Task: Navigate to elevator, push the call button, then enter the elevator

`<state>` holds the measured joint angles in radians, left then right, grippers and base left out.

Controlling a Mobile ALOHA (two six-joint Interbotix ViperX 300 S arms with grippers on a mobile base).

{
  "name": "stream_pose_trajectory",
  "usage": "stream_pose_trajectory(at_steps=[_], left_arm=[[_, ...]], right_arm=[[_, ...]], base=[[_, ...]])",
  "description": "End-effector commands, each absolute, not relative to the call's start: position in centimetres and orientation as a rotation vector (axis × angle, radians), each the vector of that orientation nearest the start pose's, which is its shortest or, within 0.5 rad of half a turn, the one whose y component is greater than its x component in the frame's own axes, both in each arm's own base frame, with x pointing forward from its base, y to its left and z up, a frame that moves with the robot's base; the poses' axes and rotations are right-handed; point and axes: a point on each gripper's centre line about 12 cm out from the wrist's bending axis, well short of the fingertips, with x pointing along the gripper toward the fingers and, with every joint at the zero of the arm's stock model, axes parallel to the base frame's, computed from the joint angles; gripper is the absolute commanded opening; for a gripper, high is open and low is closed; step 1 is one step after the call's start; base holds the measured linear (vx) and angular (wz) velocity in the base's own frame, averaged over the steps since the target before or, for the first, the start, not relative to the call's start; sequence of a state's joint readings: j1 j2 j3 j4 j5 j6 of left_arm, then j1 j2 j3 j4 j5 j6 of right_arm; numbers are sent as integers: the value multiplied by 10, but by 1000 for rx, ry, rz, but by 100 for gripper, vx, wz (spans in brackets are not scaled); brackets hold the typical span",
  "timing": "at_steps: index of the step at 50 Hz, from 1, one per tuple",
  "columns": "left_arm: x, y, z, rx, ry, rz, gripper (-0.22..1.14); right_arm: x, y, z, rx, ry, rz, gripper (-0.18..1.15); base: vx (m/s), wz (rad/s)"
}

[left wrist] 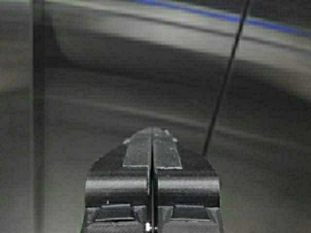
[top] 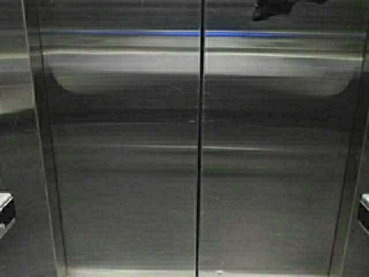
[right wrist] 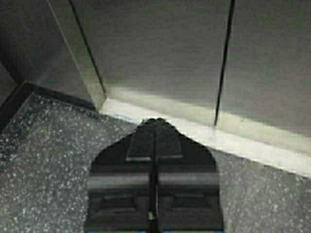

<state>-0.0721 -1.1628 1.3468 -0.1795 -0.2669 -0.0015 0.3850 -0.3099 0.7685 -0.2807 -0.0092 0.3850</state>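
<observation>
The elevator's brushed-steel doors [top: 127, 173] fill the high view, closed, with the dark centre seam [top: 199, 144] running top to bottom. The call button is out of view. In the left wrist view my left gripper [left wrist: 152, 130] is shut on nothing and points at the door panel [left wrist: 121, 73], with the seam [left wrist: 228, 82] off to one side. In the right wrist view my right gripper [right wrist: 156, 120] is shut and empty, high above the floor, with its tip well above the pale door sill [right wrist: 243, 141]. The seam [right wrist: 223, 63] rises behind it.
The steel door frame [top: 34, 144] stands at the left, and its jamb [right wrist: 77, 53] meets the speckled grey floor [right wrist: 43, 160]. Small parts of my arms show at the left edge [top: 4, 210] and right edge [top: 364, 210] of the high view.
</observation>
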Motion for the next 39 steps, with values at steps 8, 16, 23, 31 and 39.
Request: stream_pose_trajectory(at_steps=[8, 16, 23, 31, 39], left_arm=[[164, -6, 265, -180, -98, -31, 2], [163, -6, 265, -180, -99, -33, 2], [164, -6, 265, -180, -98, -31, 2], [163, -6, 265, -180, -99, -31, 2], [163, -6, 265, -180, -99, -31, 2]], right_arm=[[316, 128, 257, 25, 430, 361, 6], [316, 128, 255, 22, 434, 361, 6], [317, 128, 253, 22, 440, 360, 5], [317, 128, 253, 24, 442, 359, 5], [317, 129, 252, 23, 445, 359, 5]], base=[[0, -2], [1, -2], [0, -1], [0, 0], [0, 0]])
